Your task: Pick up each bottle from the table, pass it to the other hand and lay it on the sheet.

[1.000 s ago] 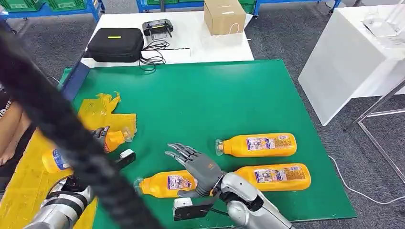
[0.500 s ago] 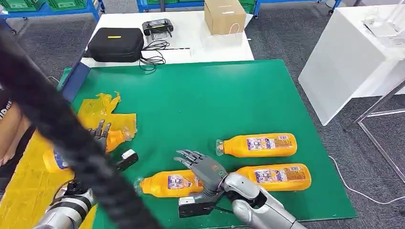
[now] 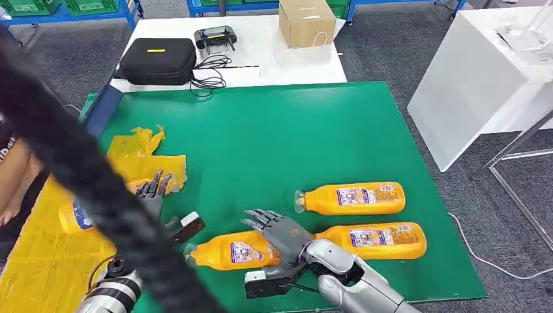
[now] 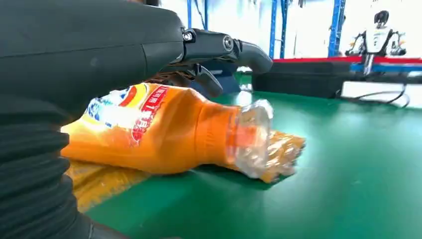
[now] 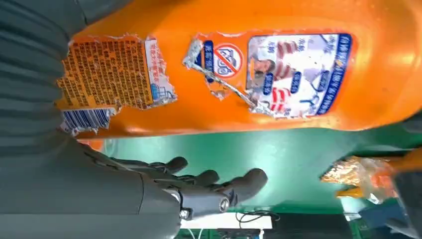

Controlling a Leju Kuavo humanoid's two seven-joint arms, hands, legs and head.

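An orange bottle (image 3: 70, 216) lies on the yellow sheet (image 3: 39, 261) at the left, its cap end (image 4: 251, 137) reaching the sheet's crumpled edge. My left hand (image 3: 155, 192) hovers just right of it with fingers (image 4: 224, 47) spread above the bottle (image 4: 164, 129), holding nothing. Three more orange bottles lie on the green table (image 3: 293, 130). My right hand (image 3: 279, 231) rests open over the base end of the nearest bottle (image 3: 228, 251), fingers (image 5: 219, 181) stretched out past its label (image 5: 249, 69). The other two bottles (image 3: 352, 197) (image 3: 378, 240) lie to the right.
A thick black cable (image 3: 72, 163) crosses the head view at the left and hides part of the sheet and my left arm. A person's arm (image 3: 16, 179) is at the left edge. A white table behind holds a black case (image 3: 158, 60) and a cardboard box (image 3: 306, 23).
My left hand has drifted right. My right hand has slid lower over the nearest bottle.
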